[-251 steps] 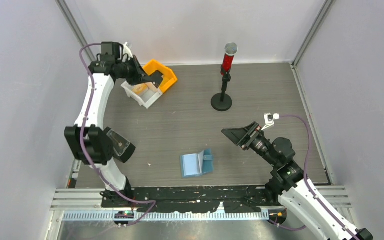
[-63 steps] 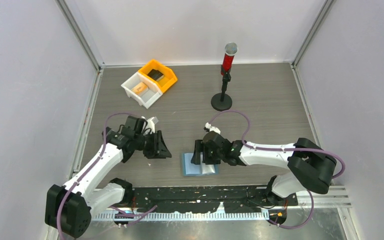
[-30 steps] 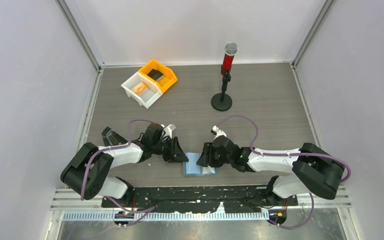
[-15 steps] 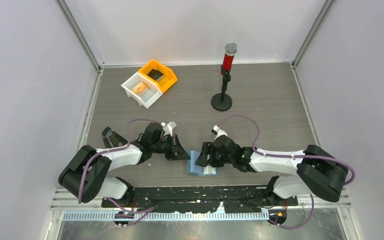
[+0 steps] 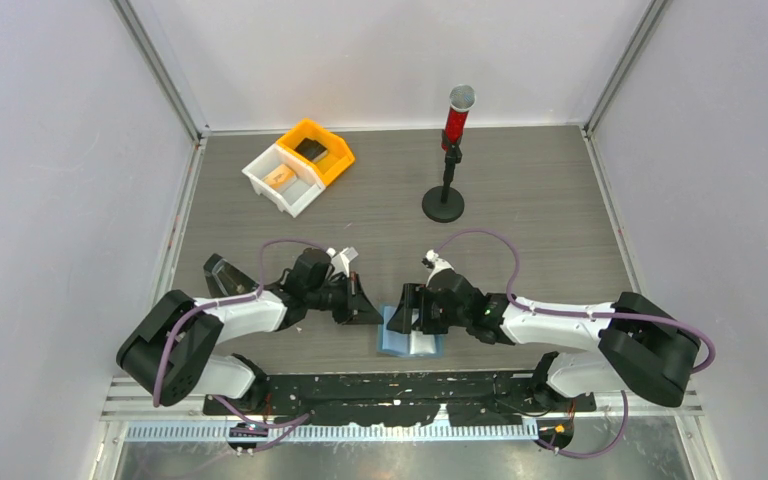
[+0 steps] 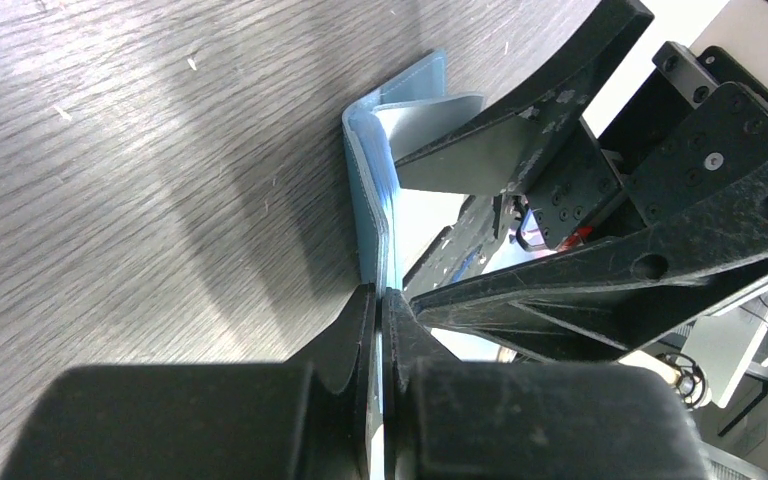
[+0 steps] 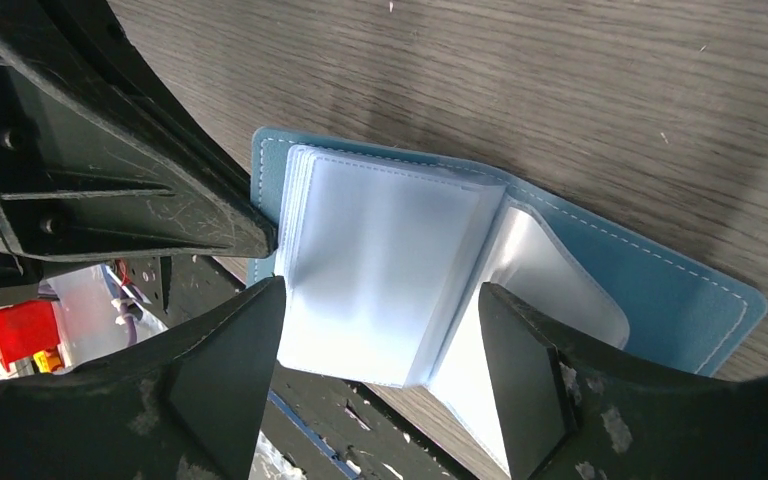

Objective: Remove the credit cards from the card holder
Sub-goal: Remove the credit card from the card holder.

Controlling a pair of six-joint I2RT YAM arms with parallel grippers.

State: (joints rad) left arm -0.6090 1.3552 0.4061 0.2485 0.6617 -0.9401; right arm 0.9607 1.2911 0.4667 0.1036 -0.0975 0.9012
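Observation:
The light-blue card holder (image 5: 406, 345) lies open at the table's near edge. Its clear sleeves (image 7: 380, 250) stand up from the blue cover (image 7: 680, 290), and I see no card in them. My left gripper (image 5: 372, 314) is shut on the holder's left cover edge (image 6: 368, 200). My right gripper (image 5: 412, 320) is open, with one finger on each side of the sleeve stack. A dark card (image 5: 310, 148) lies in the orange bin (image 5: 335, 160). An orange-tan card (image 5: 282, 177) lies in the white bin (image 5: 260, 178).
A red-topped stand (image 5: 450, 150) with a round black base stands at the back centre. The two bins sit at the back left. The black mounting rail (image 5: 390, 385) runs just in front of the holder's near edge. Walls close in on both sides.
Both arms came in to the holder from far apart. In the last second my left gripper closed on its left edge, and the holder shifted slightly right and toward the near edge.

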